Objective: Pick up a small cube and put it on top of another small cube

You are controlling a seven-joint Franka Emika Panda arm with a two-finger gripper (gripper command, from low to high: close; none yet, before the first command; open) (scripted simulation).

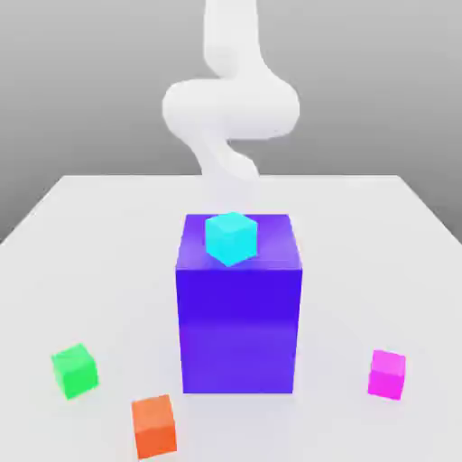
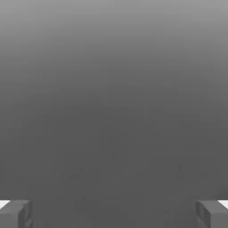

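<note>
Exterior view: four small cubes and one big block can be counted, all borne by one pale table (image 1: pixel 361 235). One small magenta cube (image 1: pixel 387 374) is seen on the tabletop toward the exterior view's right, well apart from the block. One small green cube (image 1: pixel 75 371) is seen on the tabletop toward the exterior view's left, turned at an angle. One small orange cube (image 1: pixel 154 427) is placed near the green one, between it and the block as counted across the picture, and is not touched by either. One small cyan cube (image 1: pixel 231 239) is seen over the top of the one big blue-purple block (image 1: pixel 239 329), with one of its corners pointed toward the camera. No small cube is stacked on another small cube.

One white robot arm (image 1: pixel 231 99) is shown above and behind the block, its lower end faded into the pale background. In the hand view, two fingertips of the gripper (image 2: pixel 114 214) are seen, one at each side, spread wide apart. Nothing is seen clamped between them, and a plain grey surface is shown beyond. The magenta cube is not touched by the gripper.
</note>
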